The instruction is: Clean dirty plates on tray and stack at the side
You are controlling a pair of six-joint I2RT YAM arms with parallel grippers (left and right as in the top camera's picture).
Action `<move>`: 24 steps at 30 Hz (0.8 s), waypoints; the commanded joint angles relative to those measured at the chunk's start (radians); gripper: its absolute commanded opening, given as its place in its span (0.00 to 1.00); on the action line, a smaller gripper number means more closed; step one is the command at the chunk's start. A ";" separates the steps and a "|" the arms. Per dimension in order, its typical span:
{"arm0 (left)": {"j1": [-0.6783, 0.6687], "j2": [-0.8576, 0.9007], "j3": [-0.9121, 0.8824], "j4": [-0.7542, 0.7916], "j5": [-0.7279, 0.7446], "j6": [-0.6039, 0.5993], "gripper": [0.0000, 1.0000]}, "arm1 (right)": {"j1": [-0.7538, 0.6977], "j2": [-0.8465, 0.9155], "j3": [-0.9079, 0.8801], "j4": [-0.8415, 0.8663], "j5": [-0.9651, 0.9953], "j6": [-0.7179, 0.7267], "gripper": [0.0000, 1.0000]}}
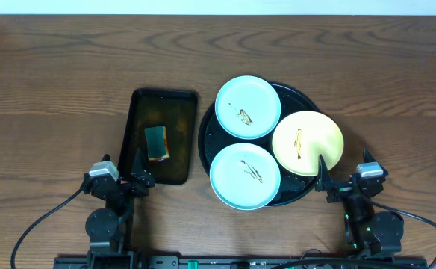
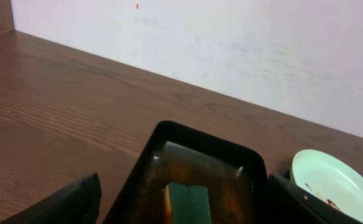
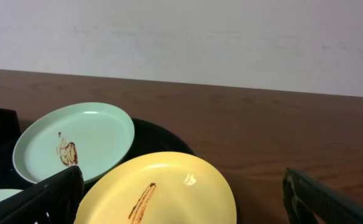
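Note:
The round black tray [image 1: 299, 95] right of centre holds three smeared plates: a mint-blue plate [image 1: 248, 107] at the back, another mint-blue plate [image 1: 245, 175] in front, and a yellow plate [image 1: 307, 142] on the right that overhangs the rim. My right gripper [image 1: 343, 160] stands open just in front of the yellow plate [image 3: 181, 193], which the right wrist view shows between and beyond the fingers [image 3: 183, 171], untouched. My left gripper [image 1: 121, 160] is open and empty at the near end of the rectangular tray.
A small rectangular black tray [image 1: 139, 104] left of the round one holds a green-and-yellow sponge [image 1: 157, 142] in brownish liquid. The sponge [image 2: 188, 202] lies straight ahead of the left fingers. Bare wooden table lies to the far left, far right and back.

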 commanded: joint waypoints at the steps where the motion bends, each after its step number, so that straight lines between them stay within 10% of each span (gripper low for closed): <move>1: 0.005 -0.005 -0.011 -0.047 -0.013 0.017 0.84 | 0.012 -0.008 -0.001 -0.004 0.003 -0.008 0.99; 24: 0.005 0.075 0.009 -0.071 -0.010 0.005 0.84 | 0.012 -0.006 -0.001 -0.007 0.033 0.012 0.99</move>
